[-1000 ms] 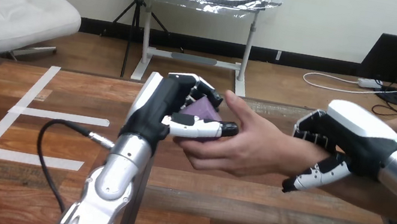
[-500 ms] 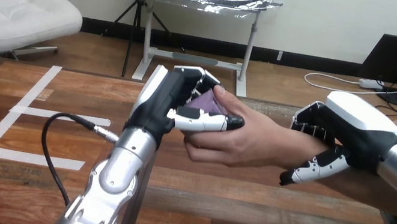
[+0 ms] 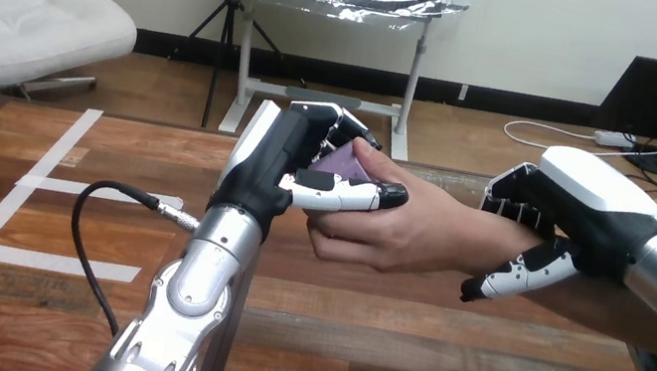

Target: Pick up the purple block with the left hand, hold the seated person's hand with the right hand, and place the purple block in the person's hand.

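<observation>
My left hand (image 3: 283, 163) is raised above the table's middle, its fingers and thumb curled round the purple block (image 3: 346, 163). The person's hand (image 3: 408, 229) reaches in from the right, and its thumb lies against the block, its fingers curled below my thumb. My right hand (image 3: 570, 221) sits over the person's wrist (image 3: 505, 250), fingers curled over the top of it and thumb under it.
The wooden table (image 3: 435, 365) carries white tape lines (image 3: 32, 186) at the left. A black cable (image 3: 96, 227) loops beside my left forearm. The person's forearm (image 3: 605, 313) runs off toward the right edge.
My left hand has risen a little with the block. The person's fingers have closed further and the thumb now rests on the block. My right hand stays on the wrist.
</observation>
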Tool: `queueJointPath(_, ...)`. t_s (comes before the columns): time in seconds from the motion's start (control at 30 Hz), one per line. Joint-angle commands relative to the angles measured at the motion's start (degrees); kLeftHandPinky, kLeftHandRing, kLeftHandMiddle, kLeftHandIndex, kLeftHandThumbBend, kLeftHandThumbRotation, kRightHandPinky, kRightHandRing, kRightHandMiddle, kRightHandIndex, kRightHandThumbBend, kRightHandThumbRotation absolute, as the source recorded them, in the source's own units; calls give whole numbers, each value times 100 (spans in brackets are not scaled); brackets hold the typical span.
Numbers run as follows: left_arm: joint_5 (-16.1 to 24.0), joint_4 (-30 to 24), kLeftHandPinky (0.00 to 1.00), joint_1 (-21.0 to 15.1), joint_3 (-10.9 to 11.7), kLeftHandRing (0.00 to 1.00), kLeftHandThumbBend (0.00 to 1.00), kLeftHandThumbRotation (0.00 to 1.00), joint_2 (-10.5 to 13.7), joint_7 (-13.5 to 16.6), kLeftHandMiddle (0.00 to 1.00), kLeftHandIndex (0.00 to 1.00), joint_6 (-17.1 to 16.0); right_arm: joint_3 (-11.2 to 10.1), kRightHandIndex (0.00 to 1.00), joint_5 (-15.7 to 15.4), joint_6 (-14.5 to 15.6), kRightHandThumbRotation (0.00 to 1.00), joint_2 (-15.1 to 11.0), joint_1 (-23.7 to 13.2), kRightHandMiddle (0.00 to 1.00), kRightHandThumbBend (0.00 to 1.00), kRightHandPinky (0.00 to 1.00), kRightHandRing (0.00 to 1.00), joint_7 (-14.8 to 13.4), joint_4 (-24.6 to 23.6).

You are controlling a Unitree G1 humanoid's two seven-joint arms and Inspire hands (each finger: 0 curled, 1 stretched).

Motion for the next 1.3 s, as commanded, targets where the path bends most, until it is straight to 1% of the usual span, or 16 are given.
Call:
queueJointPath(0.0, 51, 36, 36, -325, -170, 39, 74, 0, -140, -50, 42, 42, -123, -214, 42, 149, 50, 22, 68, 182, 39, 80, 30, 34, 8, 10)
queueJointPath(0.33, 18, -15, 35, -299, -186, 39, 74, 0, -149, -82, 42, 41, -95, -223, 42, 155, 85, 21, 82, 195, 39, 80, 31, 34, 29, -6)
queueJointPath(0.6, 26, -62, 36, -283, -208, 40, 74, 0, -137, -97, 42, 42, -91, -233, 42, 157, 37, 19, 91, 209, 39, 80, 31, 34, 12, 21)
queueJointPath(0.9, 23, -220, 35, -239, -215, 40, 74, 0, -147, -96, 43, 42, 98, -249, 42, 178, 11, 18, 92, 223, 39, 79, 30, 33, 34, 71)
queueJointPath(1.1, -33, -266, 34, -212, -210, 41, 75, 0, -126, -155, 44, 44, 103, -256, 42, 163, -10, 18, 78, 240, 39, 79, 30, 34, 21, 74)
queueJointPath(1.23, -67, -331, 35, -173, -220, 42, 77, 0, -94, -261, 45, 46, 153, -254, 42, 159, -14, 18, 64, 238, 39, 79, 31, 34, 38, 90)
queueJointPath(1.27, -68, -350, 36, -166, -227, 43, 78, 1, -82, -289, 47, 47, 175, -255, 42, 160, -14, 18, 64, 239, 40, 79, 31, 35, 38, 92)
